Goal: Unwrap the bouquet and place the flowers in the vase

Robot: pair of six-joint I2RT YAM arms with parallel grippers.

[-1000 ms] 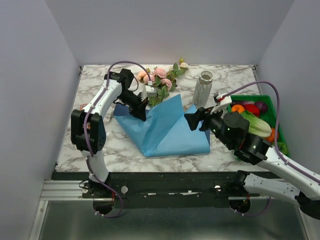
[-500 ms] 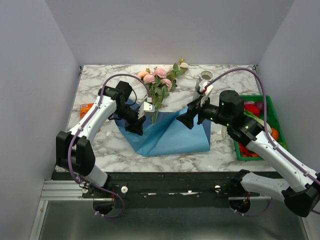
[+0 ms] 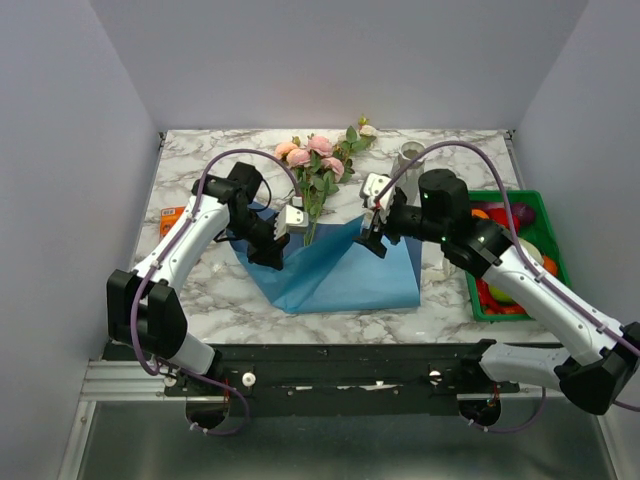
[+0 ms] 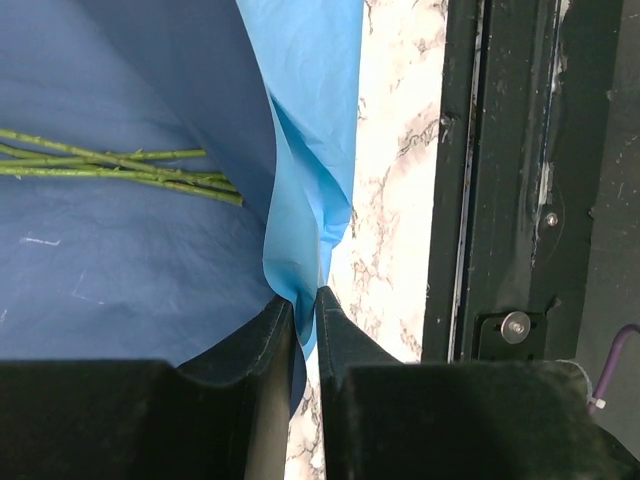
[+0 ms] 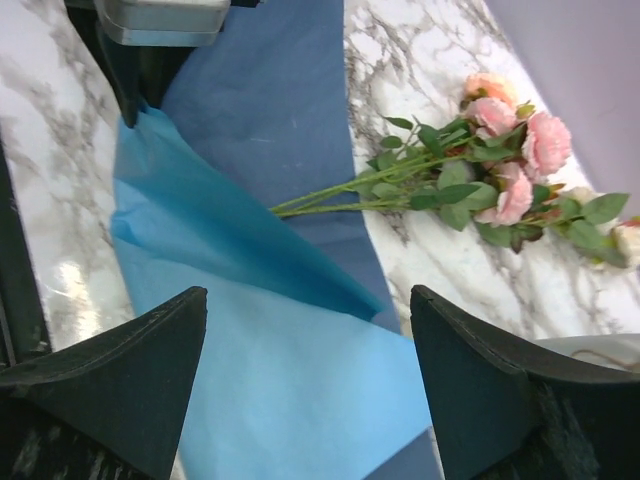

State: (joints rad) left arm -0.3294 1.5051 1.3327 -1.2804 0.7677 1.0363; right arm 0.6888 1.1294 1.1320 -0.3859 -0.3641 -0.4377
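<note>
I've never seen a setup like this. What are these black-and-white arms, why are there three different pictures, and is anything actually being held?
These are two robot arms, a left arm and a right arm, bolted at the near edge of a marble table. The wide picture looks down from above and behind them. The other two come from a small camera on each wrist, so each arm's own black fingers show at the bottom.

On the table lies a spread sheet of blue paper. The flowers, pink roses, rest their green stems on it. Partly hidden behind the right arm stands the vase, and a green crate of toy produce sits on the right.

The left end effector pinches a fold of the paper. The right end effector hangs wide open above the paper, holding nothing.
</note>
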